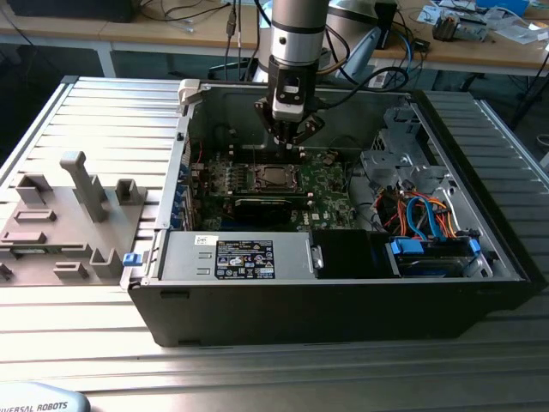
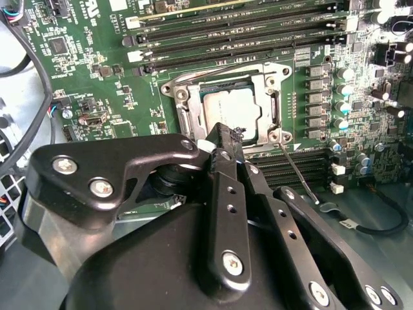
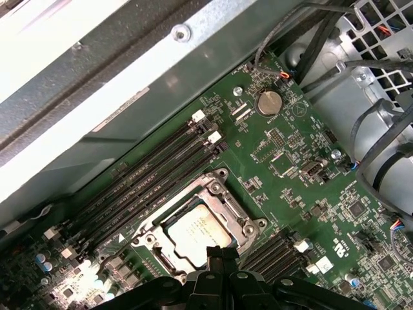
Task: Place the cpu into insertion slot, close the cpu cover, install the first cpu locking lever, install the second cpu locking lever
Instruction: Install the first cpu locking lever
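Note:
The cpu lies flat in the insertion slot of the green motherboard, its silver top showing through the window of the cpu cover. The cover lies down over the chip in both wrist views: cpu, cpu cover. A thin locking lever sticks out from the socket's corner at an angle, unlatched. My gripper hovers just above the socket's edge, fingers pressed together and holding nothing. In the exterior view the gripper hangs a little behind the cpu.
Long memory slots run beside the socket. A memory module and the power supply sit toward the case front. Drive bays and coloured cables fill the exterior view's right. A grey parts fixture lies outside the case.

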Action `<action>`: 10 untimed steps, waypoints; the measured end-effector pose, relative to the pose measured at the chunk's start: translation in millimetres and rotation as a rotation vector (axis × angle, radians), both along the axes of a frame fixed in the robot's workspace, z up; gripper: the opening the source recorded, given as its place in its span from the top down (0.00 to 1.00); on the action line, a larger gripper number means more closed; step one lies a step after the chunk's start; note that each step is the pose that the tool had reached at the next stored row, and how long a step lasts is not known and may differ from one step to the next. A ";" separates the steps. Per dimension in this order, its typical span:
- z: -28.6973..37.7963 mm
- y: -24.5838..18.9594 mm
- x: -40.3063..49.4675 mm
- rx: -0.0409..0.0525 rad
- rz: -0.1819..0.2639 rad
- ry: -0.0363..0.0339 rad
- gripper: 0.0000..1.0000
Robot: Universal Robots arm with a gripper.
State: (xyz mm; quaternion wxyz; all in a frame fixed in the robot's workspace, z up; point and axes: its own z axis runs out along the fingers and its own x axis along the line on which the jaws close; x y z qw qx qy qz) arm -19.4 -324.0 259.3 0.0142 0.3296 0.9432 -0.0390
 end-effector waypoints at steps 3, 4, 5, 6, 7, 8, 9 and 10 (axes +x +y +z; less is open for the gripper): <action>0.0 0.0 0.0 0.0000 0.004 0.0000 0.89; 0.0 0.0 0.0 0.0000 0.004 0.0000 0.89; 0.0 0.0 0.0 0.0001 0.006 0.0000 0.89; 0.0 0.0 0.0 0.0000 0.007 0.0000 0.89; 0.0 0.0 0.0 -0.0001 0.010 0.0000 0.89; 0.0 0.0 0.0 -0.0001 0.012 0.0000 0.89; 0.0 0.0 0.0 -0.0001 0.014 0.0001 0.89; 0.0 0.0 0.0 -0.0001 0.015 0.0000 0.89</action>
